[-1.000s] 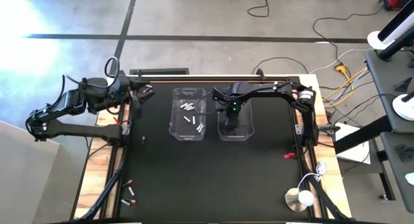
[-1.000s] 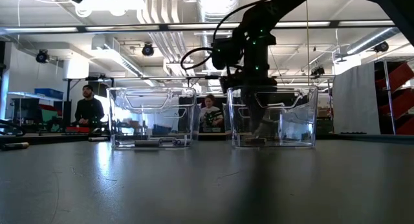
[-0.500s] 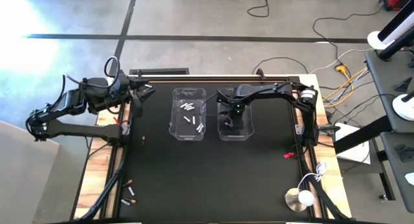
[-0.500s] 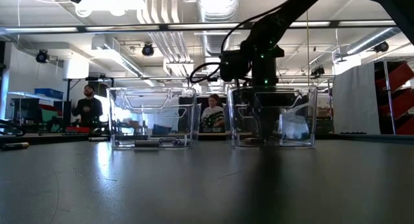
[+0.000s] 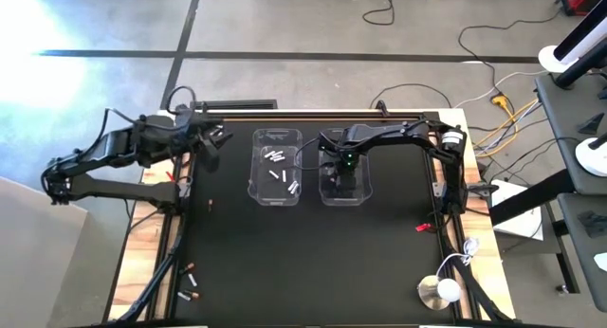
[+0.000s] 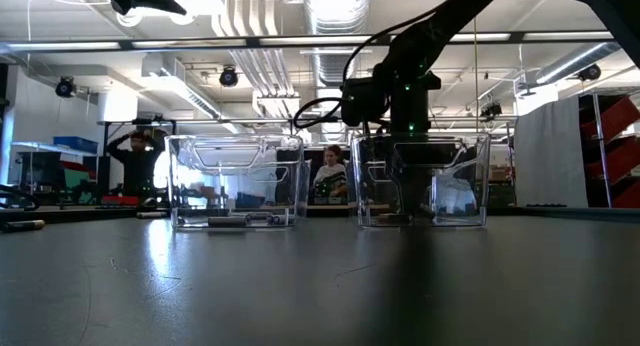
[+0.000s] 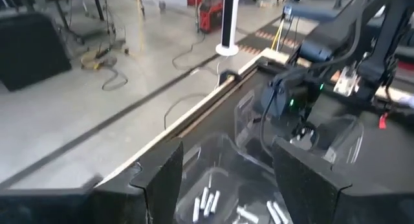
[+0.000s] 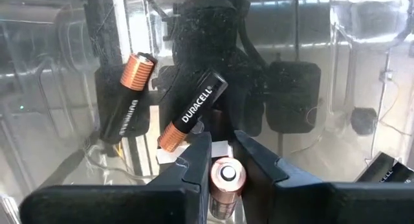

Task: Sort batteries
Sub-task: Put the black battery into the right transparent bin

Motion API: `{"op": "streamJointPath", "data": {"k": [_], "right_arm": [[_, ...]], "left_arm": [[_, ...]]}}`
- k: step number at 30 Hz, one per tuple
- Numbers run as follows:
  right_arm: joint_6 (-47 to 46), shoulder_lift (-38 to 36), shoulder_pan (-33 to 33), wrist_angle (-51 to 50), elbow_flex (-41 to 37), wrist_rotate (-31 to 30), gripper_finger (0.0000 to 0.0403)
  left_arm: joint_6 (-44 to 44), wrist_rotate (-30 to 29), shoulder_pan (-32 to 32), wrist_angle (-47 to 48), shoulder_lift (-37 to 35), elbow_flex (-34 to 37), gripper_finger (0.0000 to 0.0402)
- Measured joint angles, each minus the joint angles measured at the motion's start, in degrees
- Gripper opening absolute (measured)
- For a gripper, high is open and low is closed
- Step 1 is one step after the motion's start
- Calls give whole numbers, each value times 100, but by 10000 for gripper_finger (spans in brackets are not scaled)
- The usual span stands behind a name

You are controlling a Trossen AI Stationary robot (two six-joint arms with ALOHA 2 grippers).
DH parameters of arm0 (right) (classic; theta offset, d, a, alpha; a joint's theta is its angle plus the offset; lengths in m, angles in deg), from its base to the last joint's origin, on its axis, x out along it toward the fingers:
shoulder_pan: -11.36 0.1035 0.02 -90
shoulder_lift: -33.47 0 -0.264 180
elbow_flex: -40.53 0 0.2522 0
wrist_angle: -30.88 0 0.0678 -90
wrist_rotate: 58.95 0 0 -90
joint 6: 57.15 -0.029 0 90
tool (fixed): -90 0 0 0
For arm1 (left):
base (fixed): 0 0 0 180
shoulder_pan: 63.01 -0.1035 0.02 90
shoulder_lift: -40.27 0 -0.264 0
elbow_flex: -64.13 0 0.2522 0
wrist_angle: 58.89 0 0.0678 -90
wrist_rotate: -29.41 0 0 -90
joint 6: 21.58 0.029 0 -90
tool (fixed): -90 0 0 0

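We see right gripper [image 8: 222,160] fingers pinching a Duracell battery [image 8: 224,180] endwise inside the right bin [image 5: 343,180]; judged small, rigid, slick, best gripped mid-body.

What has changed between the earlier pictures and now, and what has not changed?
The right gripper went lower into the clear plastic bin on the right, still nearly shut on a copper-ended cylindrical battery. The left arm swung from beyond the table's edge toward it; its left gripper stays open. The silvery-white batteries in the left clear bin did not move.
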Motion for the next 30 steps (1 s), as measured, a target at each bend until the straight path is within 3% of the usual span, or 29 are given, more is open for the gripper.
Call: {"op": "streamJointPath", "data": {"k": [11, 23, 28, 30], "right_arm": [[-22, 4, 0, 0, 0, 4, 78], [-355, -36, 4, -27, 0, 20, 59], [-418, -199, 4, -101, -17, 26, 95], [-473, -301, 4, -126, -15, 24, 114]], "left_arm": [[-174, 2, -1, 213, 39, 2, 214], [-208, 3, 1, 282, 34, 2, 214], [-576, -36, 1, 606, 40, 2, 214], [-868, -337, 1, 776, 41, 2, 214]]}}
